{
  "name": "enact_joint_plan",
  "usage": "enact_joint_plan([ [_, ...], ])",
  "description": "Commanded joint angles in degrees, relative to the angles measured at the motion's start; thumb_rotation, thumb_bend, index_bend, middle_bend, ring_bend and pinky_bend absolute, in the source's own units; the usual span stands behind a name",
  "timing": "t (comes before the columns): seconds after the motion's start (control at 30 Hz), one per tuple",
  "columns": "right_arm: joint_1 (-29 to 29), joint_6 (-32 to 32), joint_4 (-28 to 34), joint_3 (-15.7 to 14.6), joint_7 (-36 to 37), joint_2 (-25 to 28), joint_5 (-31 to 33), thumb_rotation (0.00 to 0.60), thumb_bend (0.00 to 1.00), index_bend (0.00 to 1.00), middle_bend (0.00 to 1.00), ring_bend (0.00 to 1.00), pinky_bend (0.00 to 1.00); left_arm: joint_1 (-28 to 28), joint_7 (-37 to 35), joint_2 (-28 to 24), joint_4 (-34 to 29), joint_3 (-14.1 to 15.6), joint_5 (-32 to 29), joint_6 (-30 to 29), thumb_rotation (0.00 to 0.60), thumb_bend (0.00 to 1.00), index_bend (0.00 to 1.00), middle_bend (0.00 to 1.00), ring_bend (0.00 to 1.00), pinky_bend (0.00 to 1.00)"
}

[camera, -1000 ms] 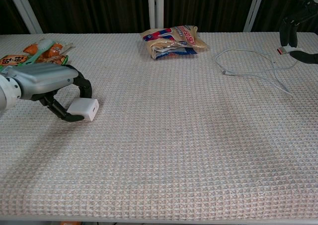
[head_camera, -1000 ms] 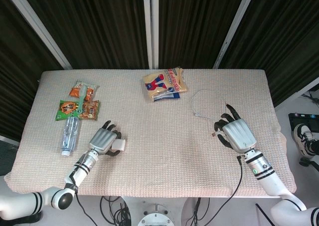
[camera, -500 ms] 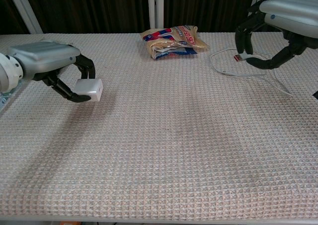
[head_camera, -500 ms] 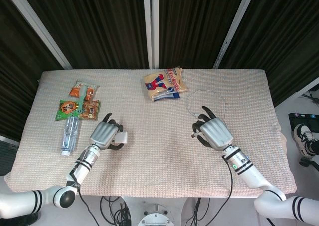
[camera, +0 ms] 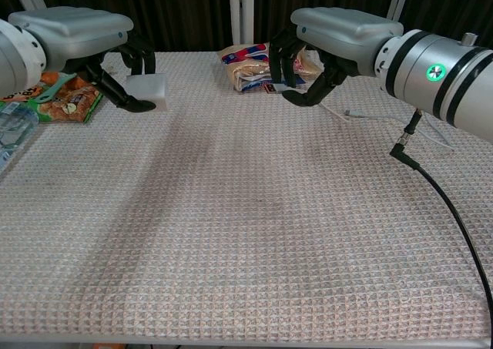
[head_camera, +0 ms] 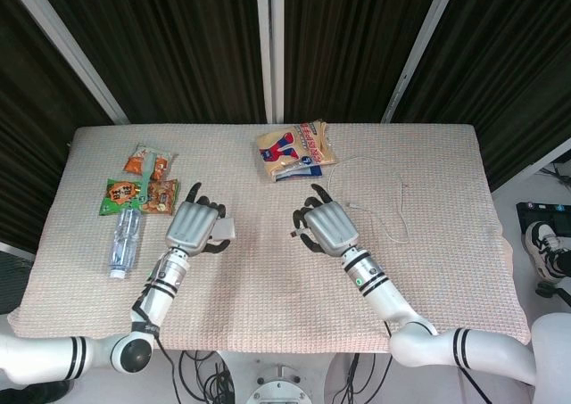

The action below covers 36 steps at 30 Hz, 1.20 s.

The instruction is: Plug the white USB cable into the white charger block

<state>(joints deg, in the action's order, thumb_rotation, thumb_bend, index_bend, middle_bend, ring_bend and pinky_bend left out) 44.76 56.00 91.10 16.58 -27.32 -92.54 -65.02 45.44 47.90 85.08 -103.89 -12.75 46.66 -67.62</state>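
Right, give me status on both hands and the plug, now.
Left hand holds the white charger block, lifted off the table. Right hand pinches the USB plug in its fingers, white cable trailing behind. Gap between plug and block, nothing in it.

White charger block (camera: 148, 86) held aloft; white USB cable (head_camera: 393, 210) trailing on table

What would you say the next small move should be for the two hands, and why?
Probably bring the two hands closer and line plug up with port. The left hand holds the white charger block above the table, and the right hand holds the plug end of the white USB cable at the same height, but a clear gap separates them. The port's facing isn't visible.
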Motion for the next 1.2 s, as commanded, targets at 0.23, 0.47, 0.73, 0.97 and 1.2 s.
enact_joint_plan([
  [0.23,4.9,1.8,-3.8,4.0,-4.6,-7.7,10.2,0.6,0.5,0.64,0.53,0.27,0.07,2.7,5.0,2.7,-1.4,-1.5,-4.1,-5.2,0.444,0.19,0.5,0.5,0.27,0.07],
  [0.47,8.4,1.4,-4.4,6.3,-7.5,-9.6,17.0,0.6,0.51,0.64,0.53,0.27,0.06,4.0,7.5,4.5,-0.8,-1.5,-5.5,-7.9,0.447,0.19,0.5,0.51,0.29,0.07],
  [0.73,12.9,1.9,-4.8,7.4,-12.4,-10.7,23.4,0.6,0.51,0.64,0.53,0.27,0.05,6.0,11.4,5.7,-0.8,-1.8,-7.5,-9.9,0.474,0.19,0.5,0.51,0.29,0.07],
  [0.97,15.8,3.4,-5.8,7.8,-14.9,-11.9,26.8,0.6,0.51,0.64,0.53,0.27,0.05,7.3,13.7,6.1,-1.3,-2.1,-9.0,-11.1,0.492,0.19,0.5,0.51,0.29,0.07],
  [1.2,17.8,4.5,-7.6,8.1,-15.1,-13.4,28.5,0.6,0.51,0.64,0.53,0.27,0.04,8.4,15.3,6.7,-1.1,-2.3,-10.1,-12.4,0.496,0.19,0.5,0.51,0.29,0.07],
])
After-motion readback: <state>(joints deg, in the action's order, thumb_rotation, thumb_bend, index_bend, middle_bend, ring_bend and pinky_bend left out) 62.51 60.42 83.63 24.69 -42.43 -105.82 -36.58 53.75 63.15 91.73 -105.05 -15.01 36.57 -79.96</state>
